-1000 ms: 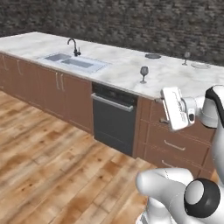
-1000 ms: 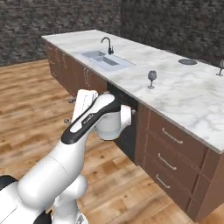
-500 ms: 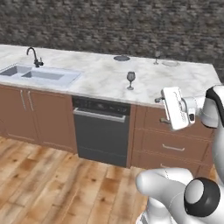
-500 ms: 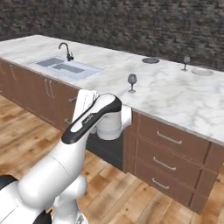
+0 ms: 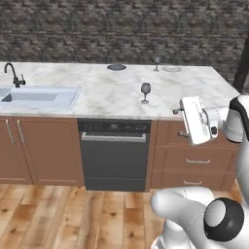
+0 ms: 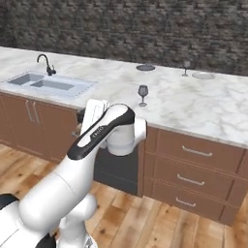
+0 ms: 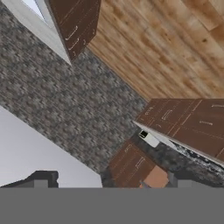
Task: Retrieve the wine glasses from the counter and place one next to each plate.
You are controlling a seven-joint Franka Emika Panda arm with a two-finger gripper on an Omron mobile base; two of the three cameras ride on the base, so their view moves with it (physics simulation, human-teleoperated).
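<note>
Since the earlier frames the whole scene has swung round — the base has driven, and the counter [image 5: 112,92] now faces the cameras squarely. One wine glass [image 5: 145,92] stands upright near the counter's front edge, above the dishwasher [image 5: 115,154]. The other wine glass [image 5: 156,63] stands by the back edge, between the dark plate [image 5: 116,67] and the pale plate [image 5: 171,69]. The sink [image 5: 39,95] lies toward the left end. The gripper [image 7: 109,181] is spread wide and holds nothing — its tips aim away from the counter.

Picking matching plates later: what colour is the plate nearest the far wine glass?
Pale grey-white plate, clearest in the right base view.
</note>
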